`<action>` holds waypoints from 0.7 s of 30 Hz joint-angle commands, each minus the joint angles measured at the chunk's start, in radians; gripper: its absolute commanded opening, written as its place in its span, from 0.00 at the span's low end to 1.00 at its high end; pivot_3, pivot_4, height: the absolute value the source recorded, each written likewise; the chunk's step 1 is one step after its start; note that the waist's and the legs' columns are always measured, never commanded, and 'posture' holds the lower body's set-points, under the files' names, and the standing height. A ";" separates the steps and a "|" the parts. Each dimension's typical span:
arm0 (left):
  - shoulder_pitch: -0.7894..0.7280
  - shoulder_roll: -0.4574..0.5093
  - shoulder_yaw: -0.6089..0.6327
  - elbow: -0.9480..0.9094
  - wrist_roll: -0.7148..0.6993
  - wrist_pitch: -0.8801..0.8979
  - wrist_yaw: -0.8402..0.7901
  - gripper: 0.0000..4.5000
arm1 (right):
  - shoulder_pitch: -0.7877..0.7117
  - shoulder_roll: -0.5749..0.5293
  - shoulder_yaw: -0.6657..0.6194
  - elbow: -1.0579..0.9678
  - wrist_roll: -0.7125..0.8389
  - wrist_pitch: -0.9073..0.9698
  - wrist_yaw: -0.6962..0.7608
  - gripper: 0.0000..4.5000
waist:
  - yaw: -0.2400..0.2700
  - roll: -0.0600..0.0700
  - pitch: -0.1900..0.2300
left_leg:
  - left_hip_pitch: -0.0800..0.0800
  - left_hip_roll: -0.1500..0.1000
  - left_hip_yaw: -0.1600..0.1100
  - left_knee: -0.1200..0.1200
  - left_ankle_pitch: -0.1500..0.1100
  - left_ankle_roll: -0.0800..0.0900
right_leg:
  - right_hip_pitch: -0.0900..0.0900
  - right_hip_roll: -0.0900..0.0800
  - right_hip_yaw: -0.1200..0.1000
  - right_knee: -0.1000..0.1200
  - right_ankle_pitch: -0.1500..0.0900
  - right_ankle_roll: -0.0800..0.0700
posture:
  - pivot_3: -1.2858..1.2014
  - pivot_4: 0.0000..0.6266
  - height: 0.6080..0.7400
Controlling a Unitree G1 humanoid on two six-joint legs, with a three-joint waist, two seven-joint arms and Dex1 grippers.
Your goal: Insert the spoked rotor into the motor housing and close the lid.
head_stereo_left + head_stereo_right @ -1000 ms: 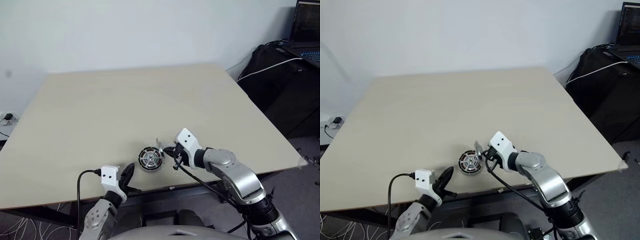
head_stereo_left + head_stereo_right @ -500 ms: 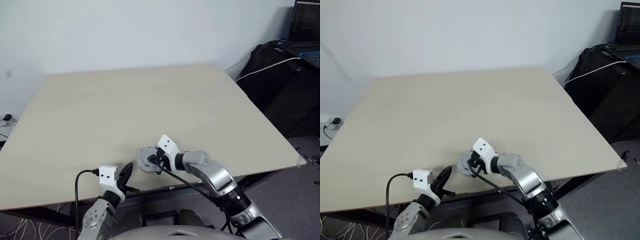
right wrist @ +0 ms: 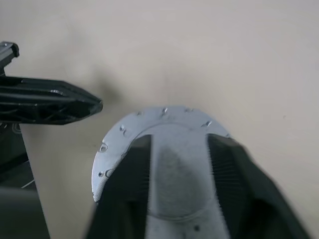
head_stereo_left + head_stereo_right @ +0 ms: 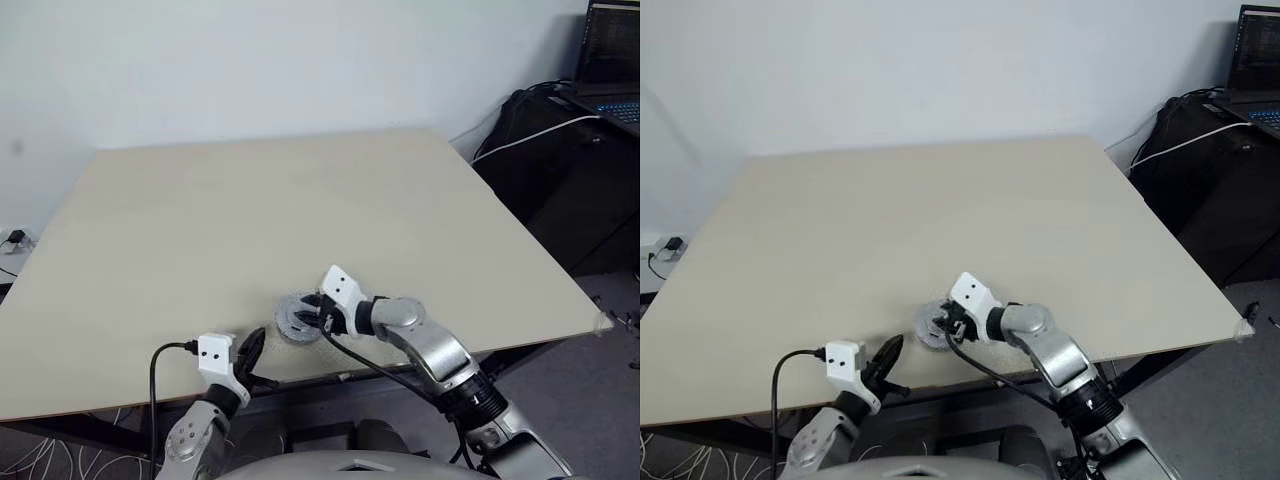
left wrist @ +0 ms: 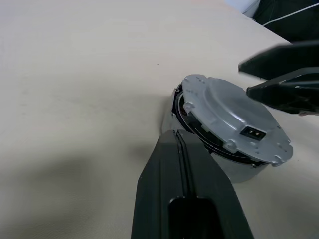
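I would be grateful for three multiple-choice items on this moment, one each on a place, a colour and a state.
1. Where on the table does the motor housing stand?
A. near its front edge, between the two grippers
B. at its far corner
C. in its middle

2. What colour is the lid on the housing?
A. red
B. silver-grey
C. black

3. How is the lid seated?
A. lying flat on the table beside the housing
B. tilted, with a dark gap on one side
C. held up in the air

Key: 1 A, the head views show it close to the near edge, with the left gripper on one side and the right gripper on the other. 2 B, the left wrist view shows a silver-grey disc. 3 B, that view shows one rim raised over a dark gap.
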 commanded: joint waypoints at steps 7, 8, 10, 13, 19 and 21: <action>-0.009 -0.002 -0.001 -0.055 -0.008 0.002 0.011 0.00 | -0.048 0.012 -0.014 0.092 -0.010 -0.089 0.049 1.00 | 0.001 0.000 0.000 | 0.000 0.000 0.000 0.000 0.000 0.000 | 0.000 0.000 0.000 0.000 0.002 -0.003 | 0.52 0.00 1.00; -0.008 -0.002 -0.001 -0.056 -0.009 0.002 0.012 0.00 | -0.051 0.017 -0.012 0.104 -0.012 -0.090 0.053 1.00 | 0.000 0.000 0.000 | 0.000 0.000 0.000 0.000 0.000 0.000 | 0.000 0.000 0.000 0.000 0.002 -0.003 | 0.52 0.00 1.00; -0.006 -0.001 0.000 -0.057 -0.010 0.001 0.014 0.00 | -0.057 0.024 -0.009 0.129 -0.019 -0.094 0.058 1.00 | 0.001 0.000 0.000 | 0.000 0.000 0.000 0.000 0.000 0.000 | 0.000 0.000 0.000 0.000 0.002 -0.003 | 0.52 0.00 1.00; -0.003 0.000 0.003 -0.056 -0.012 -0.002 0.016 0.00 | -0.060 0.032 -0.003 0.154 -0.031 -0.101 0.066 1.00 | 0.001 0.000 0.000 | 0.000 0.000 0.000 0.000 0.000 0.000 | 0.000 0.000 0.000 0.000 0.002 -0.003 | 0.52 0.00 1.00; -0.004 0.001 0.007 -0.049 -0.013 -0.007 0.015 0.00 | -0.054 0.041 0.009 0.171 -0.041 -0.096 0.083 1.00 | 0.001 0.000 0.000 | 0.000 0.000 0.000 0.000 0.000 0.000 | 0.000 0.000 0.000 0.000 0.002 -0.004 | 0.52 0.00 1.00; -0.004 0.001 0.008 -0.045 -0.013 -0.009 0.014 0.00 | -0.046 0.040 0.012 0.171 -0.043 -0.097 0.085 1.00 | 0.001 0.000 0.000 | 0.000 0.000 0.000 0.000 0.000 0.000 | 0.000 0.000 0.000 0.000 0.002 -0.004 | 0.52 0.00 1.00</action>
